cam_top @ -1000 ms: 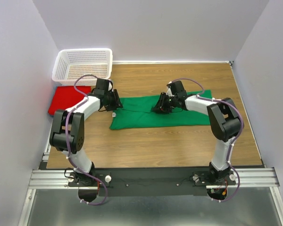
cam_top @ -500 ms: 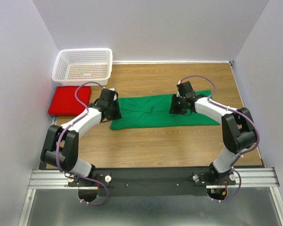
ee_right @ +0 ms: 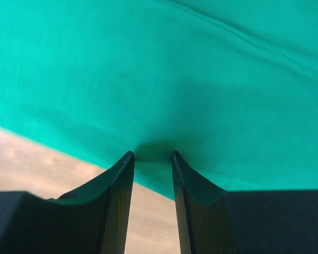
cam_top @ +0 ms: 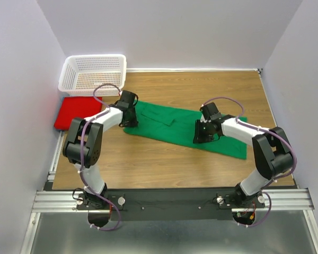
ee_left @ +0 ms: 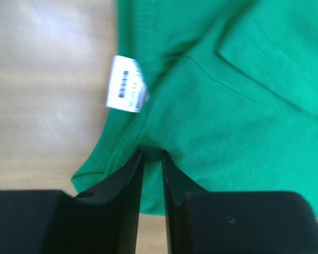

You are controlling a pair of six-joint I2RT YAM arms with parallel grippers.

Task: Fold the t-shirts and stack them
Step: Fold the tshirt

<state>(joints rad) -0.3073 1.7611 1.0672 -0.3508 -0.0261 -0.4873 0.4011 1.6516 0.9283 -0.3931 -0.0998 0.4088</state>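
The green t-shirt (cam_top: 169, 123) lies folded into a long band, slanting across the table from upper left to lower right. My left gripper (cam_top: 128, 119) is shut on its near-left edge; in the left wrist view the jaws (ee_left: 152, 153) pinch the green cloth (ee_left: 228, 116) close to a white label (ee_left: 127, 91). My right gripper (cam_top: 201, 135) is part open on the near edge towards the right end; in the right wrist view its tips (ee_right: 152, 153) press on the cloth (ee_right: 175, 69). The red t-shirt (cam_top: 77, 112) lies folded at the table's left edge.
A white perforated basket (cam_top: 93, 74) stands at the back left, just behind the red t-shirt. The wooden table (cam_top: 164, 164) is bare in front of the green t-shirt. Grey walls close in the left, back and right sides.
The green t-shirt has swung from lying level to slanting. My right gripper pulled its right part toward me; my left gripper moved its left end back and a little right.
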